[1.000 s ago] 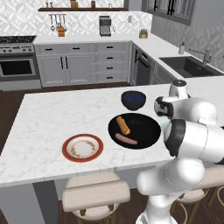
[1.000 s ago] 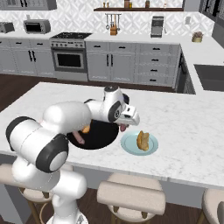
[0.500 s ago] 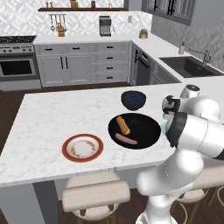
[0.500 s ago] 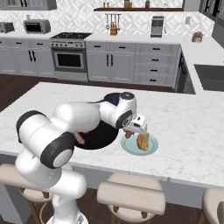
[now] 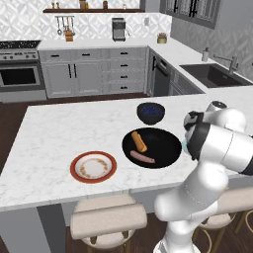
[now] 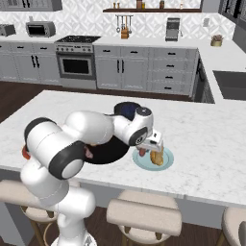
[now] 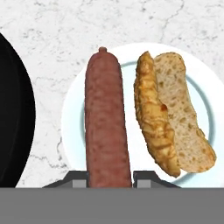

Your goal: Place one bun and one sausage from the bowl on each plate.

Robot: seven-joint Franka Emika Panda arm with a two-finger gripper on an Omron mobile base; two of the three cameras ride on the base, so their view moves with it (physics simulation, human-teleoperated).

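Note:
My gripper point(image 7: 109, 177) is shut on a pinkish-brown sausage point(image 7: 105, 118), which hangs just over the left half of the pale blue plate point(image 7: 72, 118). A golden bun point(image 7: 175, 113) lies on the plate's right half. From the right base camera, the gripper point(image 6: 153, 144) hovers low over that plate point(image 6: 166, 163) beside the black bowl point(image 6: 108, 153). The bowl point(image 5: 163, 143) holds another bun point(image 5: 139, 141) and another sausage point(image 5: 142, 158). The cream plate with the red-orange rim point(image 5: 93, 167) sits left of the bowl with nothing on it.
A small deep dark-blue bowl point(image 5: 150, 112) stands just behind the black bowl. Bar stools point(image 5: 108, 220) line the counter's near edge. Open marble counter stretches to the left and to the far right of the plates.
The gripper has carried the sausage rightward from over the black bowl to above the pale blue plate and come down close to it. The bun on that plate has not moved.

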